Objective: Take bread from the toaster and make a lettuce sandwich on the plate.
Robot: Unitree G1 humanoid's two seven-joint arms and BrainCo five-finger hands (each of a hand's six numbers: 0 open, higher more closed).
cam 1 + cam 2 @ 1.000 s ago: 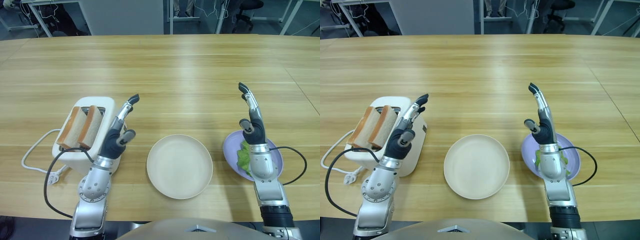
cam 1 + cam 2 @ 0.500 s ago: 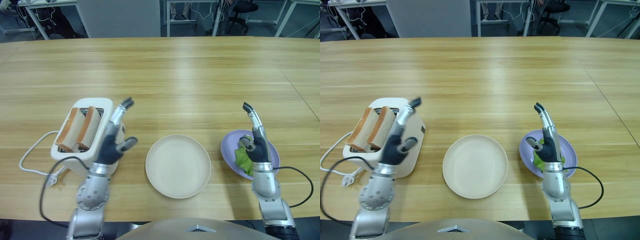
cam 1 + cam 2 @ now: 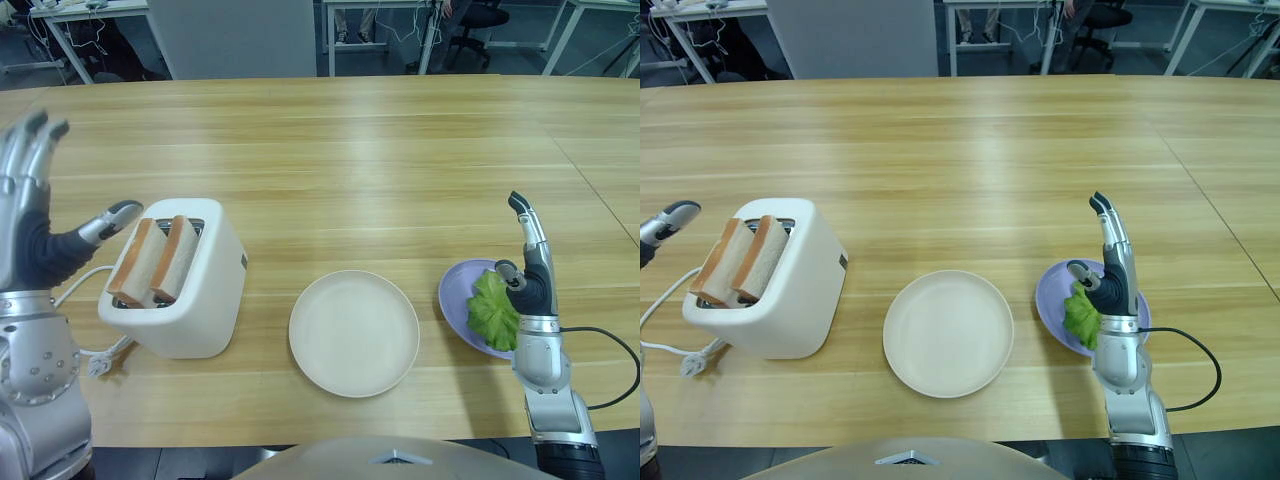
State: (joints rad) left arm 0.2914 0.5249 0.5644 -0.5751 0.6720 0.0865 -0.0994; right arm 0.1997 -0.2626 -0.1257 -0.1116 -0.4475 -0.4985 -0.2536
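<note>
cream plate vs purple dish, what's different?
Colour: the cream plate is pale beige, the purple dish lilac. Contents: the purple dish holds lettuce; the cream plate holds nothing. Size: the cream plate looks wider than the purple dish. Both are round and sit on the wooden table.

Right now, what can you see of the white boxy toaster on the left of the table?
The white, rounded, plastic-looking toaster stands upright on the wooden table, left of the round cream plate. Two bread slices stick up from its top slots, leaning left. A small dark mark sits on its right side. A white cord trails from its lower left. The left hand hovers open beside it, not touching.
</note>
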